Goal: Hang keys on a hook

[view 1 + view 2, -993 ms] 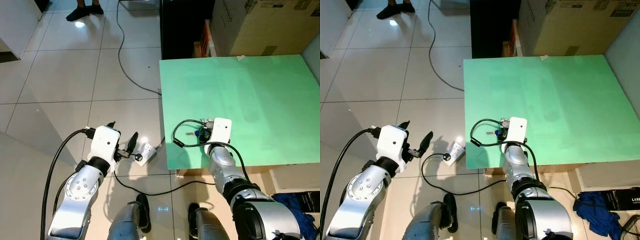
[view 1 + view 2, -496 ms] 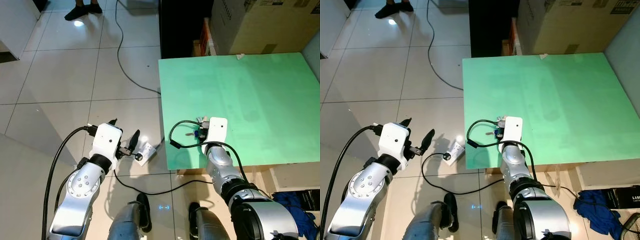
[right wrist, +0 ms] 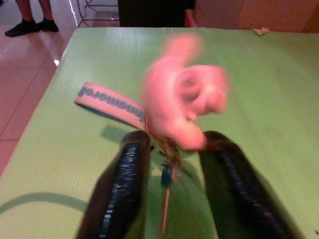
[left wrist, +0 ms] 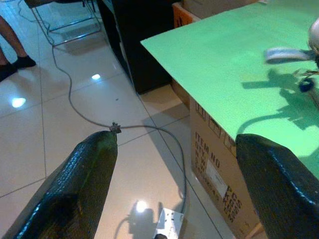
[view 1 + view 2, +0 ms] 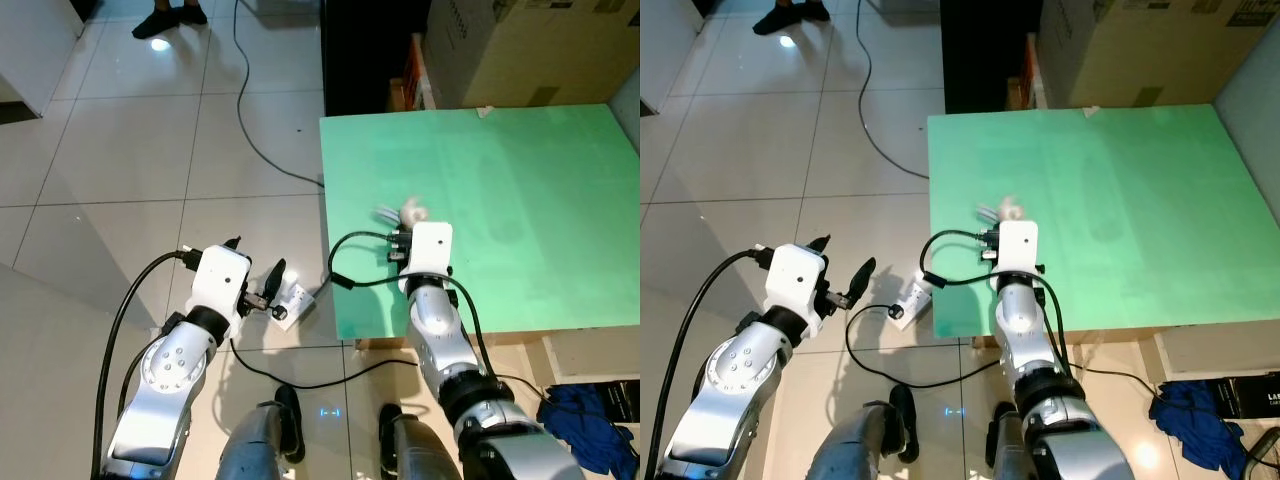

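I take the green desk as my landmark; well off its left edge, over the tiled floor, my left gripper hangs with its two black fingers spread wide and nothing between them; in the left wrist view those fingers frame bare tile, a grey cable and the desk's far left corner. Just beside the desk's left front corner a white power strip lies on the floor, a black cable running from it; far beyond the desk's left edge, a person's dark shoes stand on the tiles. At the desk's left front part my right gripper is over the green surface, just inside the edge; its fingers are narrowed on the keys, pinching the metal bunch between them. From that bunch a pink soft charm stands up, blurred, and a pale strap with blue lettering sticks out to one side; I cannot tell whether the charm touches the desk. Behind the desk's far edge stands a large cardboard box; by the desk's right front corner a blue cloth lies on the floor.
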